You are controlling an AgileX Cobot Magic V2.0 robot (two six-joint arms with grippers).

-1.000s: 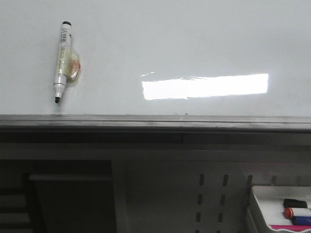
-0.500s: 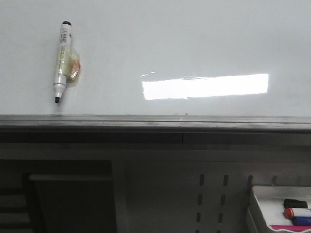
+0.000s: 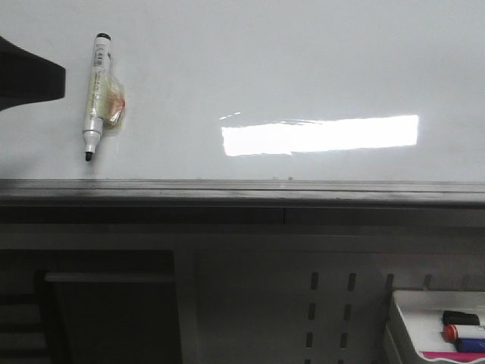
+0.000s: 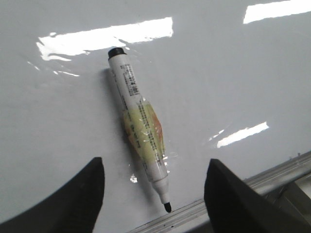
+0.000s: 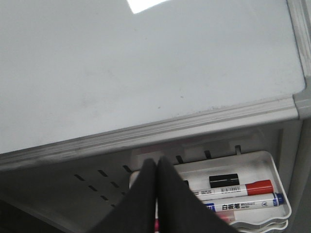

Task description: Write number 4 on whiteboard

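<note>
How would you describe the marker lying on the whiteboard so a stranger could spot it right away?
Start at the big glossy whiteboard, then go to its left part, just above the grey frame edge. The marker lies there uncapped, black tip toward the frame, with a yellowish wrap around its white barrel, unlike the capped markers in the tray.

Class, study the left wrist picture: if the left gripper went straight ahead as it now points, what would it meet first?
Probably the marker lying on the whiteboard, between the open left gripper fingers; depth is unclear.
</note>
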